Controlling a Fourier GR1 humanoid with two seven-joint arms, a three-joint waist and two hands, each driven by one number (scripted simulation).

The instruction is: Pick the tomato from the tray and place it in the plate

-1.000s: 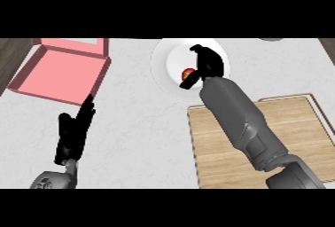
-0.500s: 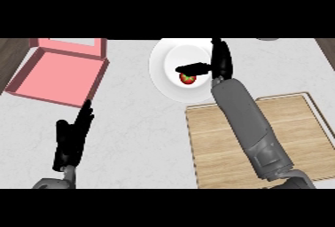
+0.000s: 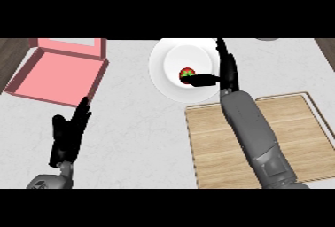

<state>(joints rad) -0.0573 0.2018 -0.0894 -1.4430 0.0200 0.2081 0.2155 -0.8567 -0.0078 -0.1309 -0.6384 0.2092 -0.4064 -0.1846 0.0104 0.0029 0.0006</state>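
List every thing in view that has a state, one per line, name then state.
Red tomato with green top: lying in the plate, released.
White round plate: holds the tomato, on the counter.
Wooden tray: nothing visible on it, partly covered by the right forearm.
Pink open box: lid up, nothing inside.
Right hand: open, over the plate, thumb beside the tomato.
Left hand: open, resting.

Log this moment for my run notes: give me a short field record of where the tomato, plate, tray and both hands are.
tomato: lying on the plate, beside the right thumb
plate: white, at the counter's far middle
tray: wooden, near right, nothing on its visible part, right forearm across it
right hand: open, fingers straight over the plate, thumb pointing at the tomato
left hand: open, resting at the near left, holding nothing
box: pink, open, far left
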